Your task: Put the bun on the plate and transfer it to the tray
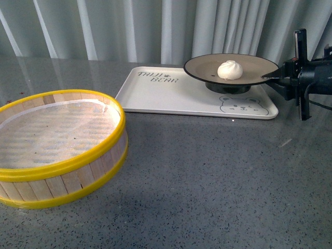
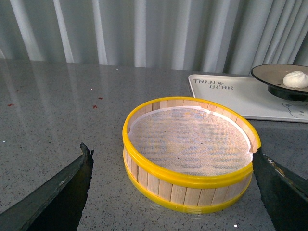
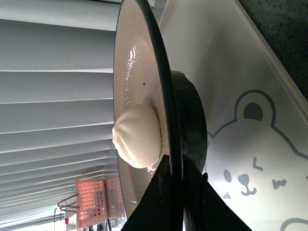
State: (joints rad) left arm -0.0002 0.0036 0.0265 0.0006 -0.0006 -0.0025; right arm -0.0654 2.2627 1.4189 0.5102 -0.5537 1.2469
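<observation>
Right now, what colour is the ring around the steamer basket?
The steamer's rim is bright yellow; left wrist view shows it best.

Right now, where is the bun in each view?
Front view: bun on the plate, upper right.
Left wrist view: bun on the plate, beyond the steamer.
Right wrist view: bun close up, by the right pincer gripping the rim.
Shared landmark: the tray beneath the plate, in all three.

Matte black boxy right end effector (image 1: 271,77), thin black cable (image 1: 321,105) (trailing underneath); left end effector (image 2: 169,151) fingers (image 2: 57,192) dark wedges, scuffed grey edges.
</observation>
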